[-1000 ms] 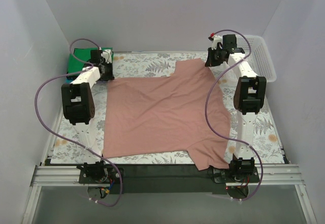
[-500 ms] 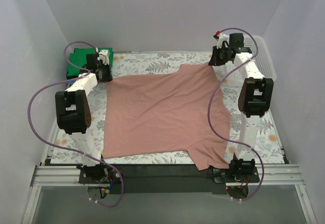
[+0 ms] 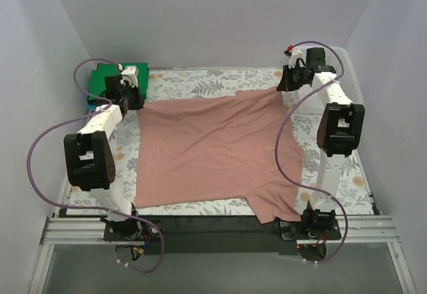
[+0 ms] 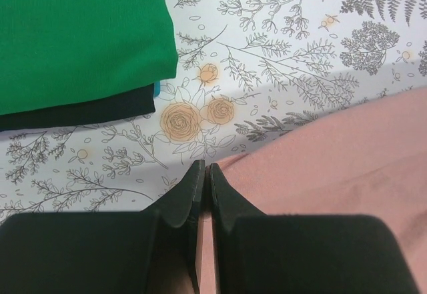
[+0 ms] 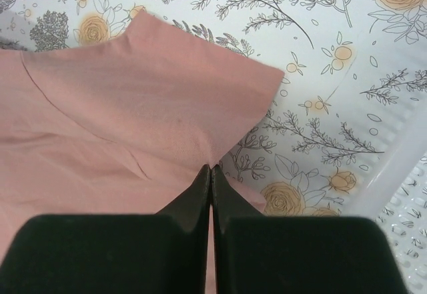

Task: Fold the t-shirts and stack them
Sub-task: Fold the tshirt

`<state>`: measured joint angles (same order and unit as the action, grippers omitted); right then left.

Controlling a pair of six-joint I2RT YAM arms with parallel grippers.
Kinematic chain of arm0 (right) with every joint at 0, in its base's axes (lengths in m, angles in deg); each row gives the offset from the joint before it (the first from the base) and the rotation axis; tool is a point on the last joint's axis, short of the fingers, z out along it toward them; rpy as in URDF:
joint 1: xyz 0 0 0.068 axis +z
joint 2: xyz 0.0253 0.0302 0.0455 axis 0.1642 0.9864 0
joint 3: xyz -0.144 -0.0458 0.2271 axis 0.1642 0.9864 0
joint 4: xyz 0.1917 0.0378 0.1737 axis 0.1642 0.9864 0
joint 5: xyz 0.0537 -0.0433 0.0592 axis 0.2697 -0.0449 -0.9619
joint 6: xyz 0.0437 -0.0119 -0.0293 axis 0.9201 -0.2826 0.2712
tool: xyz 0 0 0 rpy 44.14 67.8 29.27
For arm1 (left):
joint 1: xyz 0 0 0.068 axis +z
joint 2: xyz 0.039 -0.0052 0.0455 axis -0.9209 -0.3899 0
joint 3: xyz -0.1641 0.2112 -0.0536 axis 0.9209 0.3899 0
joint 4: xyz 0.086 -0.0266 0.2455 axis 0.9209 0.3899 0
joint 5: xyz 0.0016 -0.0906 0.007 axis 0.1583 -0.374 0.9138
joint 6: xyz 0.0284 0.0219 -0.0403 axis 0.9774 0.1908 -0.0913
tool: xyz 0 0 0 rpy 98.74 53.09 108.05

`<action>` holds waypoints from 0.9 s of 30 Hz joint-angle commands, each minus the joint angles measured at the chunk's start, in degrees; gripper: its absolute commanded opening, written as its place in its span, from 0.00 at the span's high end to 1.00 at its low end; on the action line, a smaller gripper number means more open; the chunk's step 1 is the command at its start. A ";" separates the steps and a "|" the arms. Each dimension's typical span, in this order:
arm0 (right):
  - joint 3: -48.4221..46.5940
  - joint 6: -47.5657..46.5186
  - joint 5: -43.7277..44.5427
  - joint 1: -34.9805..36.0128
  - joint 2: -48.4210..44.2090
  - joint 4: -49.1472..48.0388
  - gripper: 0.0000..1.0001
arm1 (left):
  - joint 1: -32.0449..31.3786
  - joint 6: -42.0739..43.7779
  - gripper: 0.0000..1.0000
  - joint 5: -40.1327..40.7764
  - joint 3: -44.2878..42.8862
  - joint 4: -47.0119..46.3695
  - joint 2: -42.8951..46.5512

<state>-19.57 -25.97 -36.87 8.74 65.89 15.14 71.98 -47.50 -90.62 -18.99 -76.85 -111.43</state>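
A dusty pink-brown t-shirt (image 3: 213,147) lies spread across the floral table cloth, one sleeve hanging over the near edge. My left gripper (image 3: 135,99) is shut on its far left corner; in the left wrist view the pink cloth (image 4: 347,154) runs in between the closed jaws (image 4: 205,167). My right gripper (image 3: 285,86) is shut on the far right corner, with the pink cloth (image 5: 120,107) pinched at the jaw tips (image 5: 211,169). A folded bright green t-shirt (image 4: 80,34) tops a small stack at the back left, over a folded black one (image 4: 87,111).
A white mesh basket (image 3: 347,74) stands at the back right, its wall (image 5: 393,174) close beside my right gripper. The folded stack (image 3: 100,81) sits just behind my left gripper. Grey walls close in the table on three sides.
Both grippers have moved up and slightly outward, drawing the shirt's far edge with them. That edge is now higher and more stretched.
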 commanded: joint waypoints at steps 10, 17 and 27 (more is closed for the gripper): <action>8.15 -3.81 -2.98 -1.31 -8.70 -0.74 0.99 | 2.01 2.68 1.00 -2.13 6.93 -1.34 7.96; 12.54 -4.34 -3.68 -1.66 -10.99 -0.82 0.99 | 2.37 3.83 1.00 -2.83 8.69 -0.38 9.81; 17.21 -5.74 -4.03 -1.84 -13.89 -0.12 0.99 | 2.81 5.06 1.00 -2.83 11.15 0.94 11.39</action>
<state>-3.03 -30.50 -39.71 7.47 55.73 14.96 74.06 -43.85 -93.72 -8.57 -76.54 -103.76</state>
